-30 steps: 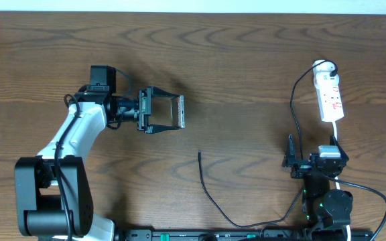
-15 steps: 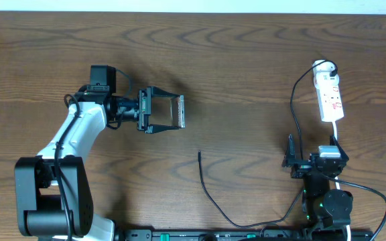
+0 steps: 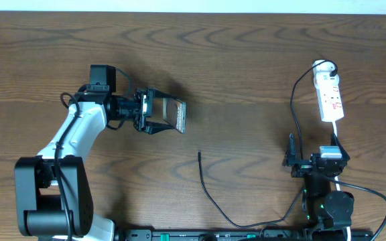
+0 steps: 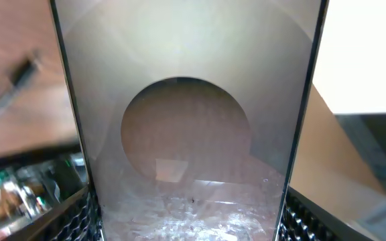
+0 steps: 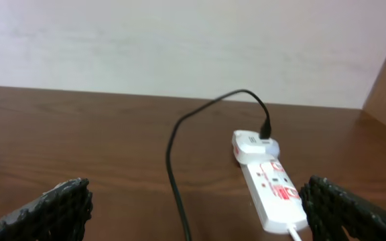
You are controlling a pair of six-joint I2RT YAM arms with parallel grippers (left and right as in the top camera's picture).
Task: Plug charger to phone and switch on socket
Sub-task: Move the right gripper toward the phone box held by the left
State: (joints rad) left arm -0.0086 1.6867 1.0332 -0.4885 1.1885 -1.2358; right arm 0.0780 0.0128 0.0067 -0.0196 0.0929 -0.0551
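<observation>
My left gripper [image 3: 161, 115] is shut on the phone [image 3: 175, 115], a slim handset with a dark frame and brownish screen, held above the table left of centre and tilted. In the left wrist view the phone [image 4: 186, 100] fills the space between my fingers [image 4: 193, 224]. The charger [image 3: 210, 194], a thin black cable, lies on the table with its plug tip below the phone; it also shows in the left wrist view [image 4: 20, 72]. It runs right and up to the socket [image 3: 330, 97], a white power strip. My right gripper [image 3: 315, 161] is open and empty, just below the socket [image 5: 271, 187].
The charger cable [image 5: 173, 157] loops across the wood left of the power strip in the right wrist view. A white cord leaves the strip's near end toward the right arm's base [image 3: 327, 207]. A black rail [image 3: 200, 235] runs along the table's front edge.
My left gripper has rotated with the phone, so the phone is now tilted and shows its brownish face from above. The right arm, cable and power strip have not moved.
</observation>
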